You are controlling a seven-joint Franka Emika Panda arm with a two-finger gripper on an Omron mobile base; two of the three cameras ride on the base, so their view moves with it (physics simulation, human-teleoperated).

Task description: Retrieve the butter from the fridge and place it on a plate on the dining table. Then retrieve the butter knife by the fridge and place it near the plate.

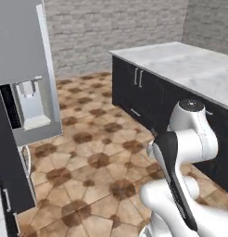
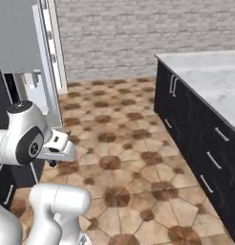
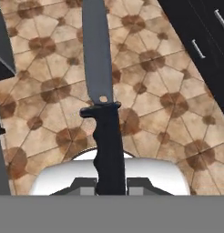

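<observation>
My gripper (image 3: pixel 110 184) is shut on the black handle of the butter knife (image 3: pixel 107 132). The knife's dark blade points away from the hand, over the tiled floor. In the right base view the hand (image 2: pixel 57 147) hangs low at the left, just in front of the fridge (image 2: pixel 24 43). The grey steel fridge (image 1: pixel 30 92) stands at the left with its dispenser door swung open. The butter, the plate and the dining table are out of view.
A marble-topped counter (image 1: pixel 190 65) over dark drawers (image 2: pixel 205 143) runs along the right side. Brown patterned floor tiles (image 1: pixel 97 139) lie open between it and the fridge. A grey brick wall (image 2: pixel 119 33) closes the back.
</observation>
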